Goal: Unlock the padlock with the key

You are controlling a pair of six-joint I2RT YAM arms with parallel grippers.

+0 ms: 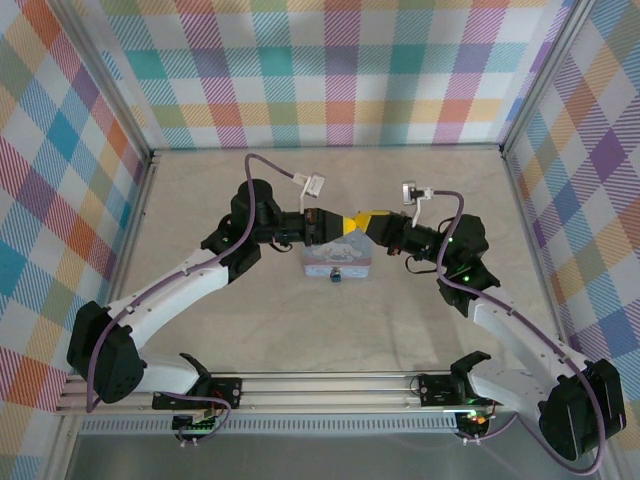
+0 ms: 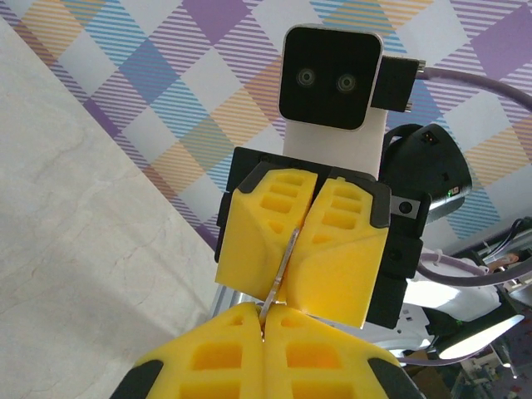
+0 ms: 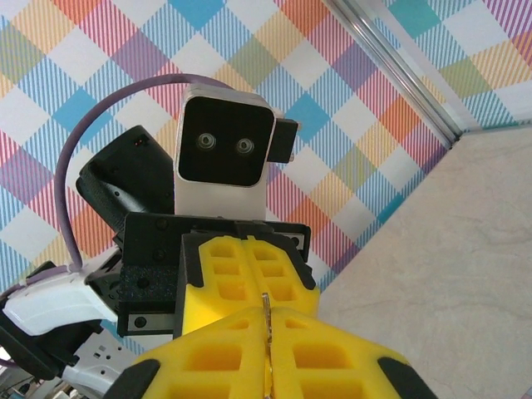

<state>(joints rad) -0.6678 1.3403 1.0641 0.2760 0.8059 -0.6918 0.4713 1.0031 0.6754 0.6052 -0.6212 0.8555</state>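
Left gripper [image 2: 264, 331] clamped on key [image 2: 285, 264]; right gripper [image 3: 268, 332] tip-to-tip opposite, pinching same key. Padlock [image 1: 337, 276] at tin's [image 1: 322, 258] near edge, below.

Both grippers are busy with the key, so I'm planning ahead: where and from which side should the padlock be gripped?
Grip the padlock by its bluish body, from above, fingers across its left and right sides. It lies against the near edge of the tin, which probably blocks a far-side approach; finer detail is too small to tell.
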